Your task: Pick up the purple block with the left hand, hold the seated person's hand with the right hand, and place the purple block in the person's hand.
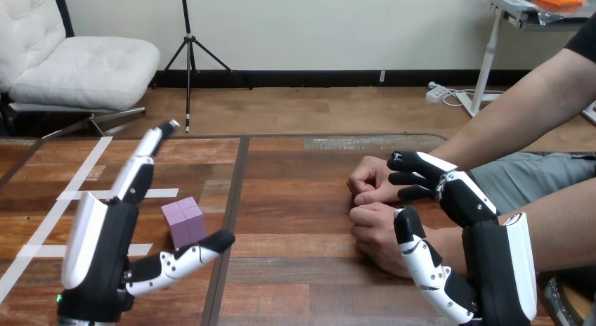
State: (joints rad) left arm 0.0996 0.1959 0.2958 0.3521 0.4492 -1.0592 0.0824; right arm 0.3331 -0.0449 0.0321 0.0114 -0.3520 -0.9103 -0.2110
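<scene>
Purple block (184, 220): one piece, resting flat on the wooden table (295, 199), left of the table's middle, just right of the white tape strips (84, 171). Nothing grips it.

Left hand (105, 249): comes in from the lower left, spread wide and unclenched. Its fingers (140, 164) reach straight up and away, past the left side of the purple block. Its thumb (190, 256) stretches out to the right along the block's near side, with the tip by the block's lower right corner. The block sits in the gap between fingers and thumb. Whether the thumb touches the block cannot be told.

Right hand (485, 249): comes in from the lower right, partly closed and held above the table, in front of the person's hands. Its curled fingers (415, 177) wrap around nothing, tips pointing left. Its thumb (422, 259) points up.

Person's hands: two, both entering from the right, both closed into loose fists on the table. The farther hand (371, 182) lies just beyond the nearer one, knuckles almost touching. The robot's curled fingers overlap its wrist in view; contact there cannot be told.

Spacing: the purple block and the person's hands lie well apart, with bare table between them.
</scene>
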